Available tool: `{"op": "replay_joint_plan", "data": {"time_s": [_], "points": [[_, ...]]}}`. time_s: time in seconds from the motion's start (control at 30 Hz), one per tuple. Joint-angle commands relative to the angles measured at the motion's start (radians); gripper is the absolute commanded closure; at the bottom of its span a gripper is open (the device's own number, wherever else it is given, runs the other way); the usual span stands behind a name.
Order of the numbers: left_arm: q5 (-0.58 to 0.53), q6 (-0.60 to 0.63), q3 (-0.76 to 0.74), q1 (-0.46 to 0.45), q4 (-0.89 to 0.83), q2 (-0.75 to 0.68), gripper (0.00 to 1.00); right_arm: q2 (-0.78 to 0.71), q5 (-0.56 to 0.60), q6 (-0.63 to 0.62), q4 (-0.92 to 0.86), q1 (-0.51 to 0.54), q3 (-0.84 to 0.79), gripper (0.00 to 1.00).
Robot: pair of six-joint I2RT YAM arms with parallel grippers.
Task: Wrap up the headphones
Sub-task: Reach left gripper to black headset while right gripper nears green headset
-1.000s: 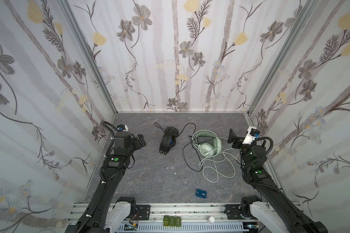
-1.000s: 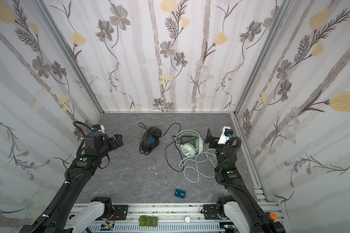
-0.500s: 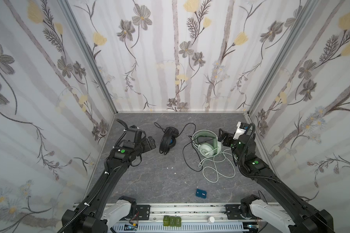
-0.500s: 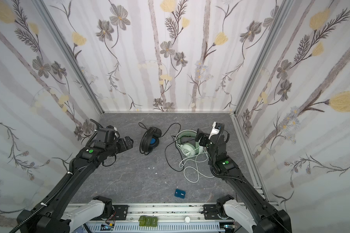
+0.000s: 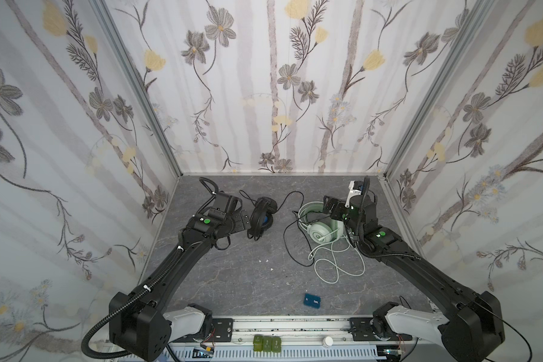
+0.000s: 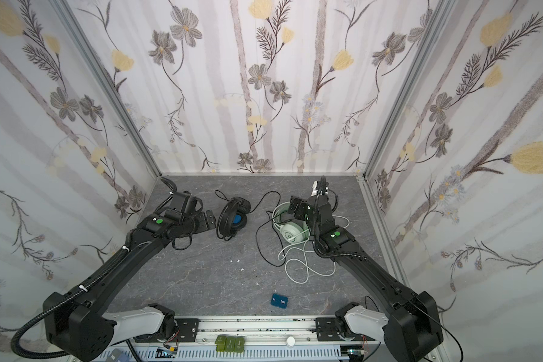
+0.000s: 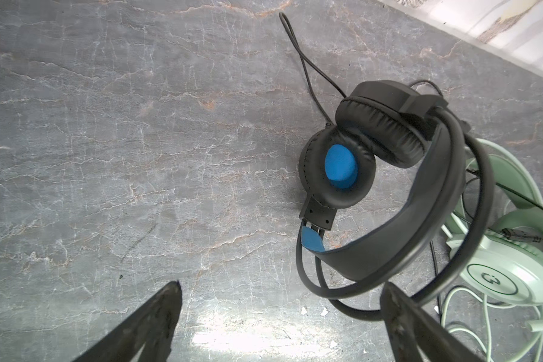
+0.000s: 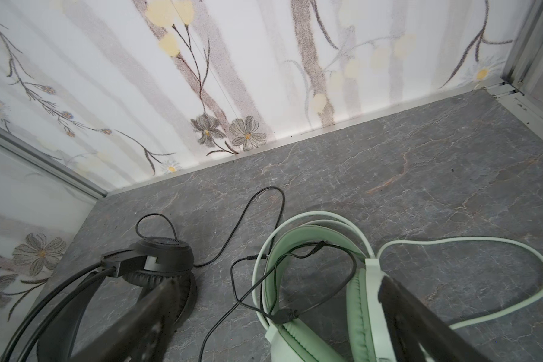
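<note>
left claw [image 5: 243,221] and right claw [image 5: 330,208] both spread wide
the left is beside the black padded headphones [image 5: 263,216]; the right is over the mint-green plastic headphones [image 5: 320,233].

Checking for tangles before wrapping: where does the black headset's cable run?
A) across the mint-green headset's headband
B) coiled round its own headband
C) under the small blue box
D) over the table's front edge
A: in the right wrist view the black cable loops across the mint-green headset at its headband.
</note>
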Motion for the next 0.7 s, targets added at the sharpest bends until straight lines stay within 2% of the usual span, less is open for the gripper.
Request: {"op": "replay_joint_plan", "data": {"time_s": [0.0, 0.13, 0.23, 0.47, 0.67], "points": [[-0.041, 0.013, 0.017, -0.005, -0.008, 0.038, 0.0, 0.04, -0.006, 0.03, -0.021, 0.024, 0.033, 0.0], [-0.042, 0.022, 0.041, -0.016, 0.005, 0.085, 0.0, 0.092, -0.003, 0.025, -0.05, 0.038, 0.095, 0.0], [-0.065, 0.044, 0.051, -0.059, 0.025, 0.086, 0.0, 0.104, -0.002, 0.017, -0.061, 0.04, 0.12, 0.0], [-0.201, 0.041, 0.068, -0.148, -0.008, 0.02, 0.0, 0.09, 0.01, 0.013, -0.084, 0.042, 0.12, 0.0], [-0.16, 0.022, 0.097, -0.205, 0.017, 0.046, 0.0, 0.076, 0.023, 0.008, -0.091, 0.043, 0.12, 0.0]]}}
